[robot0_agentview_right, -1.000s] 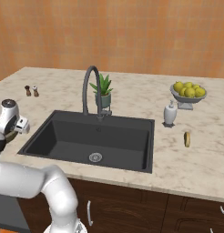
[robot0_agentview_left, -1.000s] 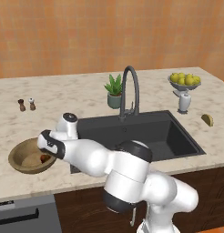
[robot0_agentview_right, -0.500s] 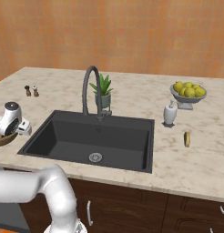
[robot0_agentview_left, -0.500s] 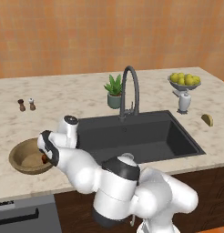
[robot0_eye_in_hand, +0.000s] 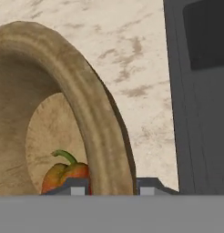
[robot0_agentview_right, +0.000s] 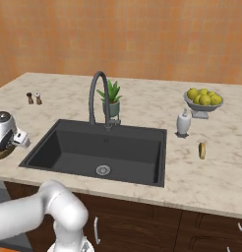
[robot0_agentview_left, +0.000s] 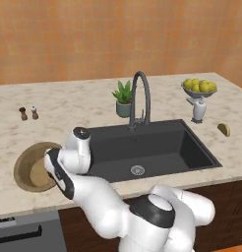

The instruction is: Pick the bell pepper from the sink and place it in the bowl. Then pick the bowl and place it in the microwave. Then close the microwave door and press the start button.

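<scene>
At bowl rim, jaws now shut vs open before, pepper inside

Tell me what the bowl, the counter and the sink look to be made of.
Bowl: apparently wood, matte tan-brown, with faint grain streaks along its thick rim.
Counter: looks like polished stone, cream with grey-brown veining, perhaps marble or granite.
Sink: dark grey, matte and uniform; composite or coated metal, hard to tell.

bowl: 1
bell pepper: 1
shakers: 2
fruit dish: 1
plant: 1
soap btl: 1
sink: 1
</scene>
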